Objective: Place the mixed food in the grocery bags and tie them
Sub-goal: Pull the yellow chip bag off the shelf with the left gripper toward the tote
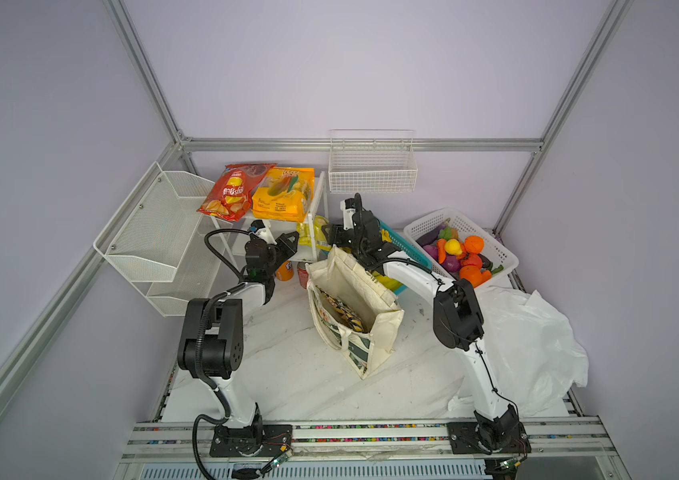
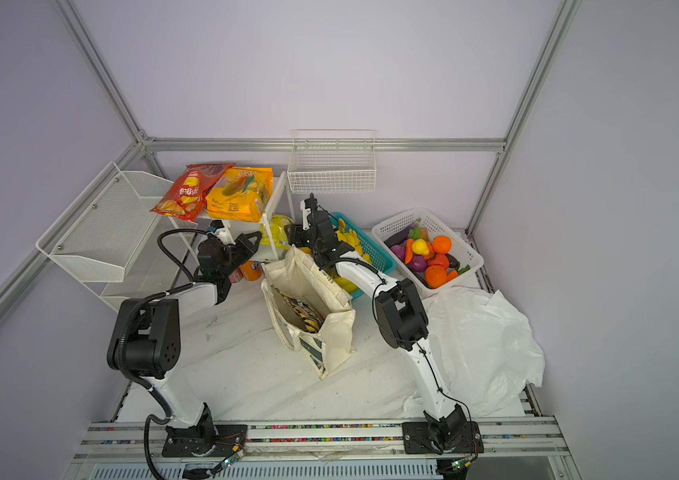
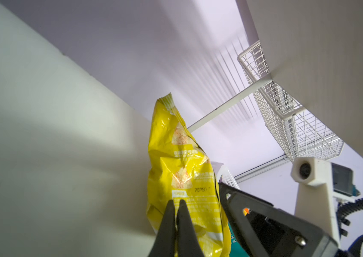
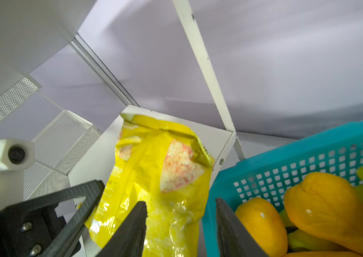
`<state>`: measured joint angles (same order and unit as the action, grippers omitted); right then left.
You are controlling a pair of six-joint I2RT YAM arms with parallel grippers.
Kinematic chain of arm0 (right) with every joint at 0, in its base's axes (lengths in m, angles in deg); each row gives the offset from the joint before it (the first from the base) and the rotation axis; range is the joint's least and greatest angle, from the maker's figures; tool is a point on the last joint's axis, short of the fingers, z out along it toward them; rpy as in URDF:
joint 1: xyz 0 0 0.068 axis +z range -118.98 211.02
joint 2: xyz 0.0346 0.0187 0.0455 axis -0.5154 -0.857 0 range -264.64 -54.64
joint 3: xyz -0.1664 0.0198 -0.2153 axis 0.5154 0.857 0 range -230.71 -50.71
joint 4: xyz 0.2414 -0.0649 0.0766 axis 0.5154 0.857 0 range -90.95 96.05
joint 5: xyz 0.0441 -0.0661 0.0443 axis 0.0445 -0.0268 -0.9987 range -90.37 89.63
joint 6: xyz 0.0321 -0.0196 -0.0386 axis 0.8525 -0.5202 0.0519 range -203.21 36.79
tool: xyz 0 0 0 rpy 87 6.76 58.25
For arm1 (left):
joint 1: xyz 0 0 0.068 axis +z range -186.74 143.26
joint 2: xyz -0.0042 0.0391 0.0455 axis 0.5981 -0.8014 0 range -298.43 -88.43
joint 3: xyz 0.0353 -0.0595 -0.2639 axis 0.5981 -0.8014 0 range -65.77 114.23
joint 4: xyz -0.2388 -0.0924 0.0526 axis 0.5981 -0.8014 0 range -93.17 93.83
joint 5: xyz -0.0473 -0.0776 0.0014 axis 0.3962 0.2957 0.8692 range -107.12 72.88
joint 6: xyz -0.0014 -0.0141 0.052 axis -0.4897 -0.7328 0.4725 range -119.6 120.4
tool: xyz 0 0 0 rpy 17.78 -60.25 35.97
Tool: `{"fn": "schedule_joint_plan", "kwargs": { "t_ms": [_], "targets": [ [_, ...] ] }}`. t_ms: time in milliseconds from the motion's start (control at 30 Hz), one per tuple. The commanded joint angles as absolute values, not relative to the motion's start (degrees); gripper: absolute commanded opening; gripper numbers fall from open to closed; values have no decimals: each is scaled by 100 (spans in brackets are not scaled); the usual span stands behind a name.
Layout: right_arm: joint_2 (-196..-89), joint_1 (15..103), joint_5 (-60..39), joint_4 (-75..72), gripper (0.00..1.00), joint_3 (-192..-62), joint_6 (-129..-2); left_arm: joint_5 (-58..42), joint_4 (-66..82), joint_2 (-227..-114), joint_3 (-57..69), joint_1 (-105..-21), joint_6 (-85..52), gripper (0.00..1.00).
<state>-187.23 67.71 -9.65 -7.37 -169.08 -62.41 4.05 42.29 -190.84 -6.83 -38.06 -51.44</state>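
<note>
Left tool (image 3: 176, 205): fingers together against the small yellow snack packet (image 3: 177, 155); whether film is nipped cannot be told. Right tool (image 4: 180, 208): jaws apart, straddling the packet's edge and the teal basket (image 4: 287, 153) wall. Only the wrist views show this. Only the top views show the tote (image 1: 354, 291), open, at 4 to 5 o'clock of the packet's rack shelf (image 3: 42, 133). Room between rack post (image 4: 205, 66) and basket is narrow.

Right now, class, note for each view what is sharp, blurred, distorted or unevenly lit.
In both top views, soft even light, darker corners, and frame posts leaning outward from wide-angle distortion; in the left wrist view the yellow snack packet is sharp, a bright patch on the white shelf; in the right wrist view that packet is soft, with glare on its film.
</note>
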Motion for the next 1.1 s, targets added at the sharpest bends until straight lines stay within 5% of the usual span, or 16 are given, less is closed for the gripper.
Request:
{"fn": "schedule_joint_plan", "kwargs": {
  "t_ms": [0,300,533,767,1067],
  "targets": [
    [-18101,6785,-690,-775,56,-16728,-6542,169,4446,-18653,-1257,-3823,-5327,0],
    [-16813,6785,-347,-1077,63,-15316,-6999,-898,3389,-16743,-2387,-3758,-5010,0],
    [-15696,6784,18,-974,69,-14241,-7351,-1402,1047,-14558,-2720,-3788,-4641,0],
    [-14605,6785,182,-767,70,-13139,-7386,-1176,-1632,-12753,-1834,-3858,-4127,0],
    [-13631,6785,265,81,71,-12202,-7642,75,-3009,-12284,3,-3967,-4863,0]
  ]
}}
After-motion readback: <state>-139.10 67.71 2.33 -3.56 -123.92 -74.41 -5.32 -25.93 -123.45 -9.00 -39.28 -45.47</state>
